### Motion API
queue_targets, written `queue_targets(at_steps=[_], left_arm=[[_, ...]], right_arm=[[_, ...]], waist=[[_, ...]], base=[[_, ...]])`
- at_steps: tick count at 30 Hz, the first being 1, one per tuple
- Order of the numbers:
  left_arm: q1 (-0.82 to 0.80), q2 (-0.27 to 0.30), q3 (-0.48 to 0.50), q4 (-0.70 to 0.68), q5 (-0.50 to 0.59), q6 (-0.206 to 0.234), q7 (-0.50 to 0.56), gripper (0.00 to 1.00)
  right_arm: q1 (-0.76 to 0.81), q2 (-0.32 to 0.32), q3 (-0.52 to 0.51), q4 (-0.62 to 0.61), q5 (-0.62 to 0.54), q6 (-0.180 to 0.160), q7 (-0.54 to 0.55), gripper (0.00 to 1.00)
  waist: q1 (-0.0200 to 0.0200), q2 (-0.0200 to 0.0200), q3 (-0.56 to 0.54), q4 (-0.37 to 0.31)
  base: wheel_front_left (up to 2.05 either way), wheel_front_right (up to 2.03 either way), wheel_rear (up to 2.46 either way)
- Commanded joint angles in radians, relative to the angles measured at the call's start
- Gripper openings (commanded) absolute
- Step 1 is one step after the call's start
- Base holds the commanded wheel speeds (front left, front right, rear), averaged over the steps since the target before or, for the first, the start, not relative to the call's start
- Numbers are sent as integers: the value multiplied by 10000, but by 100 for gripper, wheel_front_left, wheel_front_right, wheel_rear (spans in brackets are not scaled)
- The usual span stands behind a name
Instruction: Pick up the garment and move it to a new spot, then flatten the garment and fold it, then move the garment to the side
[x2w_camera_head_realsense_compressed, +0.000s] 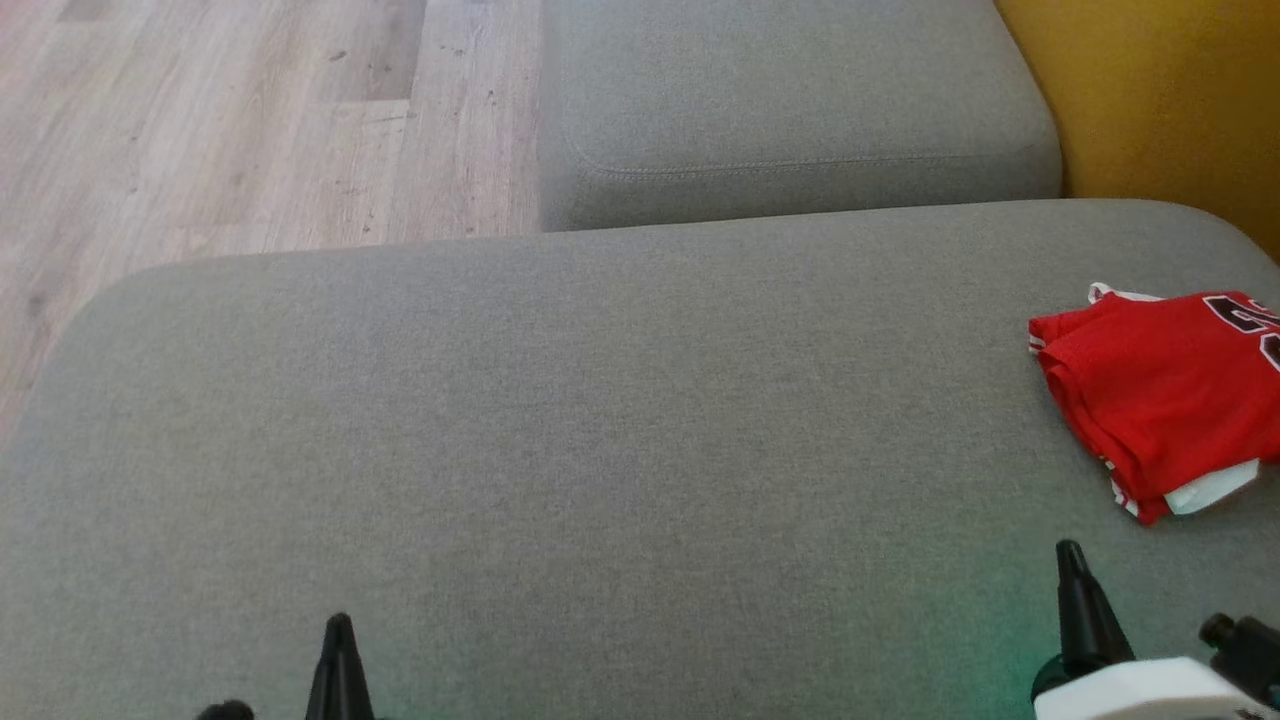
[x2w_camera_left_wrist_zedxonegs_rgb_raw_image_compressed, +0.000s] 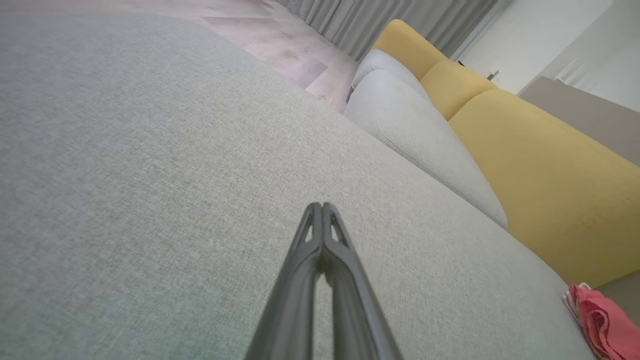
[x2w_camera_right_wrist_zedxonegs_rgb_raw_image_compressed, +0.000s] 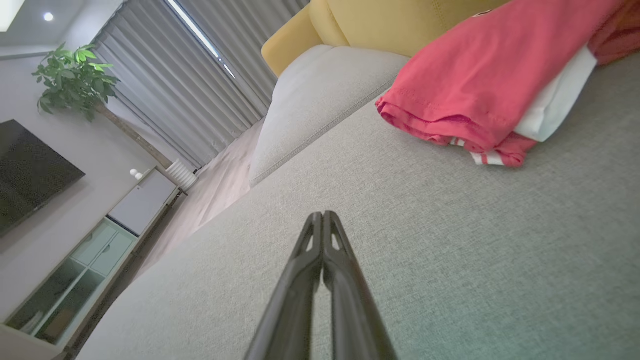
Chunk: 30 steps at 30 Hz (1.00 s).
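Note:
The garment (x2w_camera_head_realsense_compressed: 1160, 390) is a red jersey with black numerals and white trim, folded into a small stack at the right edge of the grey sofa cushion (x2w_camera_head_realsense_compressed: 600, 450). It also shows as a red bundle (x2w_camera_left_wrist_zedxonegs_rgb_raw_image_compressed: 602, 320) at the lower right of the left wrist view and close up (x2w_camera_right_wrist_zedxonegs_rgb_raw_image_compressed: 480, 85) in the right wrist view. My left gripper (x2w_camera_head_realsense_compressed: 338, 625) is shut and empty near the cushion's front edge, its tips (x2w_camera_left_wrist_zedxonegs_rgb_raw_image_compressed: 320, 206) pressed together. My right gripper (x2w_camera_head_realsense_compressed: 1070, 552) is shut and empty, a short way in front of the garment, tips (x2w_camera_right_wrist_zedxonegs_rgb_raw_image_compressed: 322, 215) together.
A second grey cushion (x2w_camera_head_realsense_compressed: 790, 110) lies beyond the first, with a yellow backrest (x2w_camera_head_realsense_compressed: 1160, 100) at the right. Wood floor (x2w_camera_head_realsense_compressed: 230, 120) lies to the far left. A plant (x2w_camera_right_wrist_zedxonegs_rgb_raw_image_compressed: 75, 80), curtains (x2w_camera_right_wrist_zedxonegs_rgb_raw_image_compressed: 200, 75) and a cabinet (x2w_camera_right_wrist_zedxonegs_rgb_raw_image_compressed: 95, 250) stand across the room.

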<state>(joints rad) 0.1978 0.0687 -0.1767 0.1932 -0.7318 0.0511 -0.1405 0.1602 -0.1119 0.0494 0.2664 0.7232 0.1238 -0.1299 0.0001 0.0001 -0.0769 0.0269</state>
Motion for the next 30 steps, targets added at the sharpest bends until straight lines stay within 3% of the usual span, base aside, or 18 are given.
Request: queue_targets(at_steps=[1,30], left_arm=[[-596,123,285,-240,-280,-118,54,0],[-1518,151,1083,36,-3691,-767,839,0]], right_arm=[[-612,-70,-47,-297,287,28,55,0],[-1390,101,-526,-274,3665,44,861,0]], waist=[[0,-1,13,-4],[0,-1,314,-105]], base=[[0,0,0],[0,0,0]])
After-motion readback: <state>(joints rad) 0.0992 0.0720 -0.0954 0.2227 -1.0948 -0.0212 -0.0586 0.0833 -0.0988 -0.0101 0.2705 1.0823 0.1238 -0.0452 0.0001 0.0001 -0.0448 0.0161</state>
